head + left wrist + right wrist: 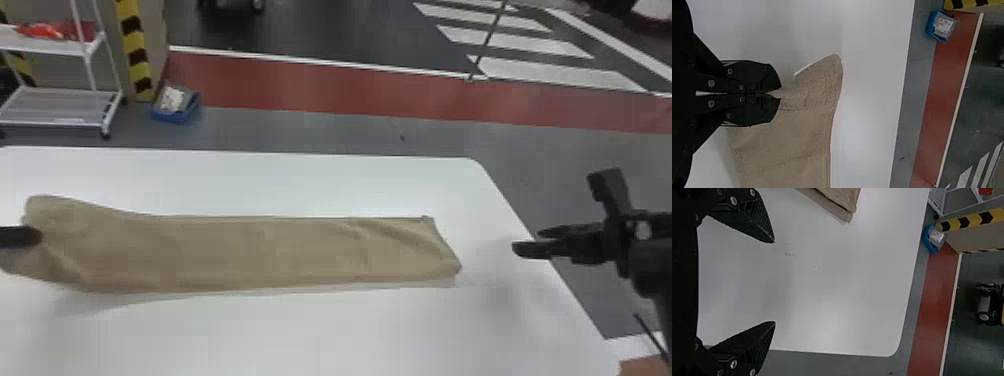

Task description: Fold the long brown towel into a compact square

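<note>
Lying lengthwise across the white tabletop (320,330), the long brown towel (225,255) is running from the robot's left side toward the right, forming a narrow strip. Left end effector (30,236): reaching in at the head view's left edge, over the towel's left end. Left wrist view is showing the left end effector (779,94) pinching a bit of the cloth, its two fingers closing together on it, the fabric gathering into small wrinkles at the tips. A small white tag (802,71) is poking out along the towel's edge near the pinch. Near edge of the strip, toward that end, is bowing upward and casting a soft shadow. Right end of the towel is resting flat, ending in a slanting edge; a diagonal crease is crossing the cloth there, and stacked layers are showing at the corner. Right end effector (595,245): hanging beyond that end, well apart from the cloth, its fingers spreading wide with nothing between them. Past the tabletop's far side, a white cart (60,122) is standing at the left, a blue bin (172,118) sitting on the floor just beside a yellow-and-black striped post (134,45).
</note>
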